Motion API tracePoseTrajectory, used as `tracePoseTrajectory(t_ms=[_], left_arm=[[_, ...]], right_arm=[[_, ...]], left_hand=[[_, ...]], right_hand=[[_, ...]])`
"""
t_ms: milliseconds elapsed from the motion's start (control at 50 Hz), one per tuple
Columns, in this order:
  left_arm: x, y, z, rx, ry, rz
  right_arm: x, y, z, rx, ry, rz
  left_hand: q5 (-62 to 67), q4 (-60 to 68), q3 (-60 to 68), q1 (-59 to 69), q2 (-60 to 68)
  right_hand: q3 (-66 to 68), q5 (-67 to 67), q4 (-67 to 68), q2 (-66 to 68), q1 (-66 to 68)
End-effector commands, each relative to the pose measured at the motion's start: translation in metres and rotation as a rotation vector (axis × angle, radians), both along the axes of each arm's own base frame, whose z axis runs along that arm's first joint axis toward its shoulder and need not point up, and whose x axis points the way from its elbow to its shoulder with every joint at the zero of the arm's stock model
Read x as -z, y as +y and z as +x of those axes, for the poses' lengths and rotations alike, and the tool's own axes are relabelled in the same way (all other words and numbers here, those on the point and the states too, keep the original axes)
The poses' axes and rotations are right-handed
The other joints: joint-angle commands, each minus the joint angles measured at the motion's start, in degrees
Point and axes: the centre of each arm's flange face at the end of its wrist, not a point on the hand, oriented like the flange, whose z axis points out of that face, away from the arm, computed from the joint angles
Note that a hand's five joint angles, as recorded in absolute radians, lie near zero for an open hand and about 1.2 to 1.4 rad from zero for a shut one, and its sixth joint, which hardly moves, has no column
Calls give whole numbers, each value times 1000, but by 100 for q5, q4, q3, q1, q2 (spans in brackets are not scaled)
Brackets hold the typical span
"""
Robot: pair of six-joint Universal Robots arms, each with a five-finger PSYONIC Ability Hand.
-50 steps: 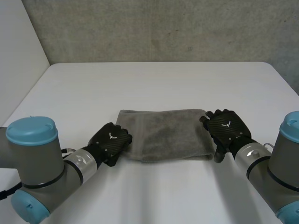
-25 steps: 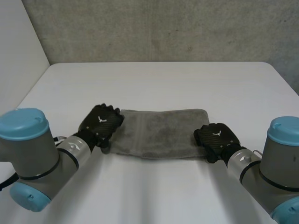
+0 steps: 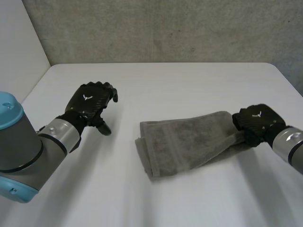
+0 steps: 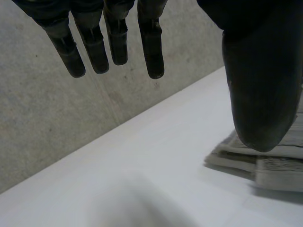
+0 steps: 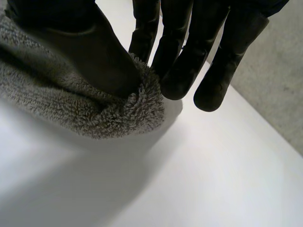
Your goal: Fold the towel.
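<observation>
The grey towel (image 3: 184, 142) lies folded on the white table, slanting from the front middle up toward the right. My right hand (image 3: 255, 122) is shut on its right end; in the right wrist view the thumb and fingers (image 5: 176, 52) pinch a bunched edge of the towel (image 5: 104, 116). My left hand (image 3: 90, 105) hovers open over the table's left side, well clear of the towel, with its fingers (image 4: 113, 40) straight and spread. Beyond its thumb, the left wrist view shows the towel's (image 4: 270, 163) layered folded end.
The white table (image 3: 165, 85) runs back to a grey concrete wall (image 3: 161, 28). A white side wall stands at the far left.
My left hand let go of the towel's left end and moved off to the left. My right hand closed on the right end and pulled the towel rightward, turning it askew.
</observation>
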Motion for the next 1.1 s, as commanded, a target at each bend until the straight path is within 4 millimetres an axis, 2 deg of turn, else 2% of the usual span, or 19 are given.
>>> tracePoseTrajectory(t_ms=[20, 40, 60, 100, 120, 160, 180, 220, 340, 380, 400, 420, 460, 660, 740, 860, 900, 940, 1100], left_arm=[[-18, -3, -1, -3, 40, -43], [-22, -4, -2, -3, 55, -49], [-22, -4, -2, -3, 55, -49], [-30, -7, -3, -7, 83, -58], [-30, -7, -3, -7, 83, -58], [-34, -9, -3, -8, 115, -54], [-34, -9, -3, -8, 115, -54], [-35, -9, -3, -9, 128, -48], [-36, -6, -6, 0, 178, -15], [-35, -6, -7, 4, 184, -9], [-35, -5, -8, 7, 188, -6], [-36, -5, -9, 9, 190, -8], [-35, -5, -11, 15, 190, -7], [-19, 1, -36, 79, 210, 36], [7, 11, -44, 81, 233, 161], [30, 33, -53, 117, 209, 249], [49, 42, -52, 104, 175, 304], [59, 45, -51, 93, 158, 328], [89, 42, -52, 49, 109, 381]], right_arm=[[-31, 19, 52, -169, -23, -46], [-36, 29, 72, -218, -46, -56], [-36, 29, 72, -218, -46, -56], [-32, 57, 114, -314, -57, -43], [-32, 57, 114, -315, -57, -42], [-21, 101, 153, -441, -40, -26], [-21, 101, 154, -441, -40, -26], [0, 134, 173, -523, -6, 18], [25, 150, 183, -551, 38, 68], [25, 147, 183, -538, 37, 67], [23, 144, 182, -520, 30, 66], [23, 144, 182, -520, 30, 66], [13, 135, 175, -466, -9, 69], [-17, 97, 145, -297, -114, 62], [-18, 80, 131, -231, -133, 72], [2, 57, 119, -144, -191, 173], [11, 53, 119, -129, -201, 209], [27, 48, 119, -118, -200, 252], [51, 34, 116, -88, -178, 292]], left_hand=[[-116, -357, -350, -386, -339], [-116, -357, -350, -386, -339], [-116, -357, -350, -386, -339], [-116, -357, -350, -386, -339], [-116, -357, -350, -386, -339], [-116, -357, -350, -386, -339], [-116, -357, -350, -386, -339], [-116, -357, -350, -386, -339], [-116, -357, -350, -386, -339], [-116, -357, -350, -386, -339], [-116, -357, -350, -386, -339], [-116, -357, -350, -386, -339], [-116, -357, -350, -386, -339], [-116, -357, -350, -386, -339], [-83, -324, -317, -353, -306], [-32, -273, -266, -302, -255], [-15, -256, -249, -285, -238], [-15, -256, -249, -285, -238], [18, -223, -215, -252, -204]], right_hand=[[399, 371, 365, 618, 508], [399, 371, 365, 618, 508], [399, 371, 365, 618, 508], [399, 371, 365, 618, 508], [399, 371, 365, 618, 508], [399, 371, 365, 618, 508], [399, 371, 365, 618, 508], [399, 371, 365, 618, 508], [399, 371, 365, 618, 508], [270, 243, 237, 490, 379], [-1245, -1273, -1279, -1026, -1136], [-1261, -1288, -1294, -1041, -1152], [-6487, -6515, -6521, -6268, -6378], [-6601, -6629, -6635, -6382, -6492], [-6601, -6629, -6635, -6382, -6492], [-6601, -6629, -6635, -6382, -6492], [-6601, -6629, -6635, -6382, -6492], [-6601, -6629, -6635, -6382, -6492], [-6601, -6629, -6635, -6382, -6492]])
